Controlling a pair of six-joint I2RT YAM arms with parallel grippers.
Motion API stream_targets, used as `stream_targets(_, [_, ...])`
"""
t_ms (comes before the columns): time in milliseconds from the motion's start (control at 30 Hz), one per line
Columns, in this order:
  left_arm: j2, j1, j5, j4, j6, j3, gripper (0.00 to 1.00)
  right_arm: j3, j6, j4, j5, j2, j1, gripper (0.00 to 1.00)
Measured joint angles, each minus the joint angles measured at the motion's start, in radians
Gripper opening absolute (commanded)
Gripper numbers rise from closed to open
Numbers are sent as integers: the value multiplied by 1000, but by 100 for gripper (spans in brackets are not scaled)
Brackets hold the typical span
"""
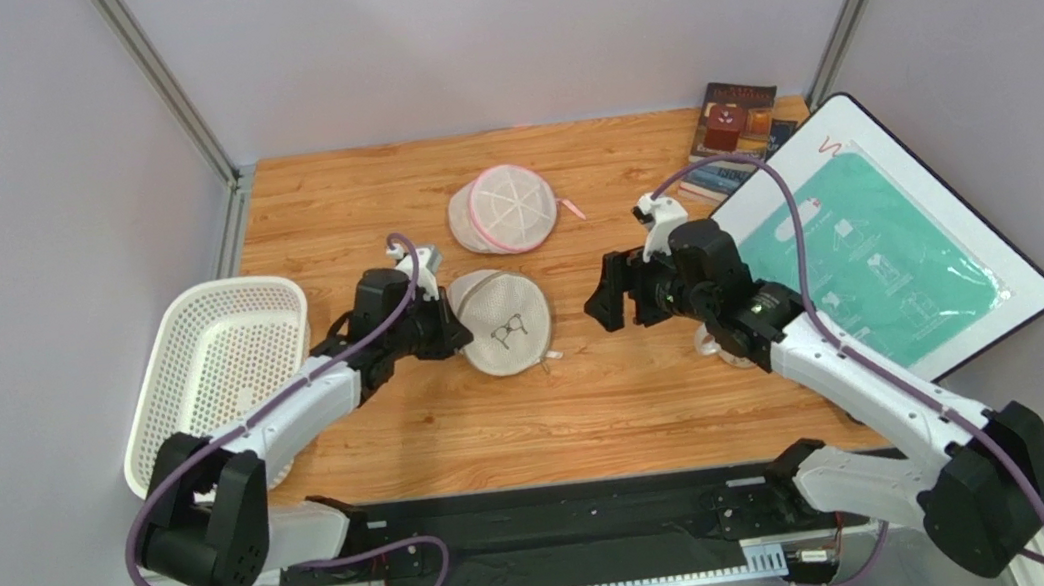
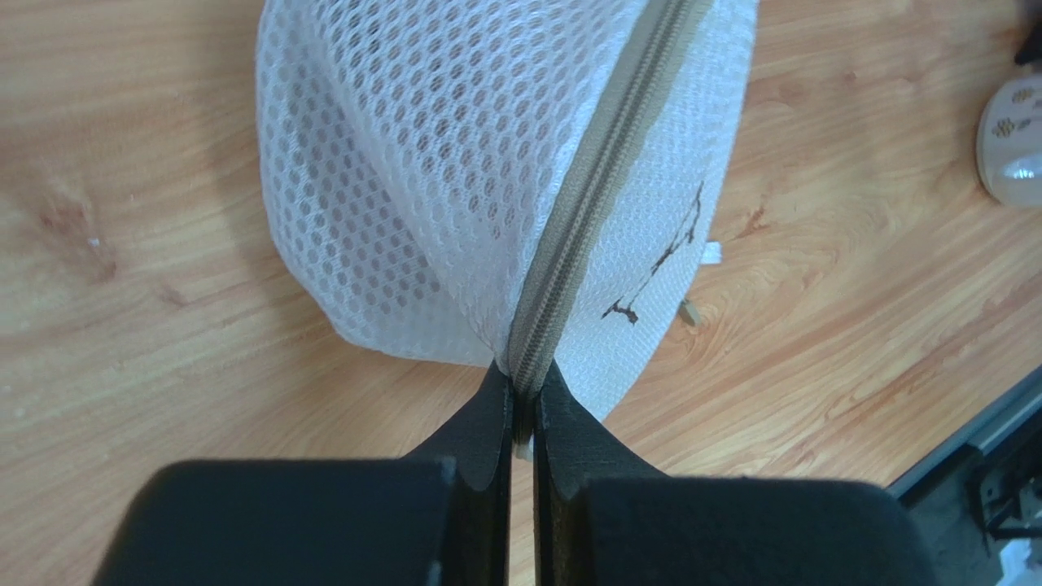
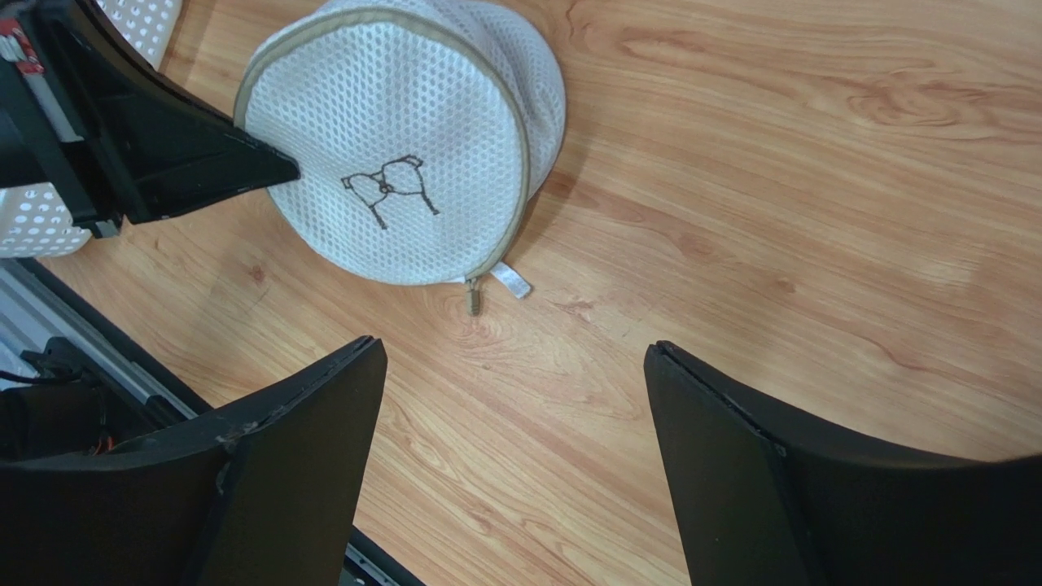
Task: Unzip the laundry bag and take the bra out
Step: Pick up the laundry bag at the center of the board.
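Observation:
The laundry bag (image 1: 505, 321) is a round beige-white mesh pouch with a dark bra pictogram, lying mid-table. My left gripper (image 1: 454, 326) is shut on the bag's zip rim at its left edge; in the left wrist view the fingertips (image 2: 524, 397) pinch the beige zip band (image 2: 587, 202) of the bag (image 2: 416, 183). My right gripper (image 1: 608, 300) is open and empty, held right of the bag, apart from it. In the right wrist view the bag (image 3: 391, 159) lies ahead, its zip pull (image 3: 475, 294) at the near rim; my gripper (image 3: 514, 360) is short of it. The bra is hidden.
A second round mesh pouch with pink trim (image 1: 505, 209) lies behind the bag. A white plastic basket (image 1: 213, 372) stands at the left. A white board with a green sheet (image 1: 886, 245) and books (image 1: 738, 121) lie at the right.

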Motion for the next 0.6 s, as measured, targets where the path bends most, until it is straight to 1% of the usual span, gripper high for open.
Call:
stream_targets(133, [3,0,54,-94,83,66,0,-40,21,90,-71,74,3,84])
stream_targets(267, [24,0,121,-138,117,89,0,-78,37,171,-141,136,3,84])
stream_targets(433, [44,0,249,-150,109,85,0,-100,48,274,-178,227,5,84])
stream_targets(600, [27,0,330,-142,79,65,0,-131,50,356,-196,291,5,83])
